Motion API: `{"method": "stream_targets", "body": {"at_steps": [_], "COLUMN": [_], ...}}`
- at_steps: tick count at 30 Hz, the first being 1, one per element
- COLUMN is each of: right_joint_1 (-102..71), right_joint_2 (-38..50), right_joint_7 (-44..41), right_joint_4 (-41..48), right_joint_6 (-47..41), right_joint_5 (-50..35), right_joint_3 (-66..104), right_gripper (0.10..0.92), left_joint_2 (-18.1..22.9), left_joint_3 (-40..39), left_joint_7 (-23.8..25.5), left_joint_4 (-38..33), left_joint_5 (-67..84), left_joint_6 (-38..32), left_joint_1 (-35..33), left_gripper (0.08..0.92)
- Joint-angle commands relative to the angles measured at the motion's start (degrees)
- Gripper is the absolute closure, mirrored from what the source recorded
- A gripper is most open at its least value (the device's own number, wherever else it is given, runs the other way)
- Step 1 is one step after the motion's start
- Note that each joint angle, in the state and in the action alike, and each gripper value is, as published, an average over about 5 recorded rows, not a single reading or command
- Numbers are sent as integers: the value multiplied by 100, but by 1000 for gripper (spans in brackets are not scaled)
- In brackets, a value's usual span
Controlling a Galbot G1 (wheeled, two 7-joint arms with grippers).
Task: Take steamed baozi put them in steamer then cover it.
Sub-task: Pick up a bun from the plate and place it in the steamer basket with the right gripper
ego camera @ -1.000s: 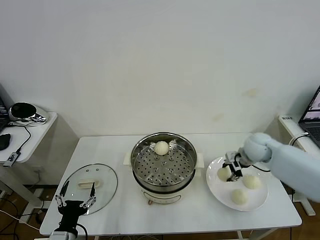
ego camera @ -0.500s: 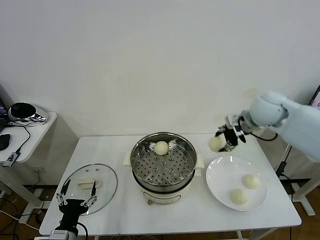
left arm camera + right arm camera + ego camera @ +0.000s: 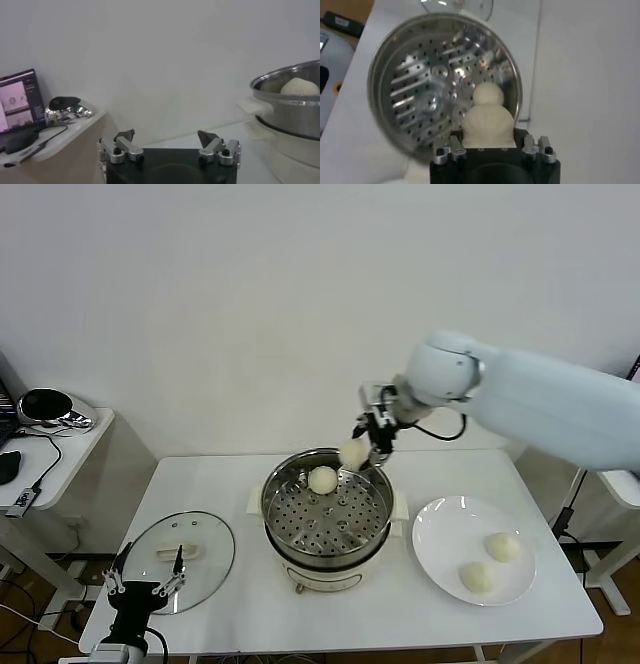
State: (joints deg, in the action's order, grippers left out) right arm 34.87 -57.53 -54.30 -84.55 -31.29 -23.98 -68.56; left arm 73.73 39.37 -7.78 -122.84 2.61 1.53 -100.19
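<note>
The steamer [image 3: 375, 509] is a shiny steel pot with a perforated tray on a cream base at the table's middle. One baozi [image 3: 322, 479] lies in it at the back; it also shows in the right wrist view [image 3: 488, 94]. My right gripper [image 3: 362, 451] is shut on a second baozi [image 3: 353, 451] and holds it above the steamer's back right rim; the wrist view shows this bun [image 3: 487, 125] between the jaws over the tray [image 3: 430, 90]. Two more baozi [image 3: 502, 547] [image 3: 477, 577] lie on the white plate [image 3: 438, 534]. My left gripper [image 3: 140, 586] is open, raised at the front left.
The clear glass lid [image 3: 205, 559] with a cream handle lies flat on the table left of the steamer, next to my left gripper. A side table [image 3: 60, 449] with devices stands at the far left. The left wrist view shows the steamer's side [image 3: 295, 107].
My right gripper lifted a baozi off the plate and carried it left, from beside the plate to above the steamer's back right rim. The left arm stayed put.
</note>
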Motion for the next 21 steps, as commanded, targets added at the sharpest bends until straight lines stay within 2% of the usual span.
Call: {"method": "stream_targets", "body": {"at_steps": [1,7,21], "right_joint_1": [-387,-707,-1175], "right_joint_2": [-1020,-1202,-1630], "right_joint_7": [257,420,526], "right_joint_4": [668,703,1140], "right_joint_6": [-367,-640,-812], "right_joint_5": [-262,-466,-341], "right_joint_3": [-141,-113,-58], "right_gripper": [406,406,406], "left_joint_2": [8,43,78], "left_joint_3": [24,-18,-31], "left_joint_7": [3,6,5], "left_joint_4": [21,44,60], "left_joint_5": [-4,-17,-16], "left_joint_6": [3,11,-6], "left_joint_1": [14,56,45], "left_gripper": [177,177,177]}}
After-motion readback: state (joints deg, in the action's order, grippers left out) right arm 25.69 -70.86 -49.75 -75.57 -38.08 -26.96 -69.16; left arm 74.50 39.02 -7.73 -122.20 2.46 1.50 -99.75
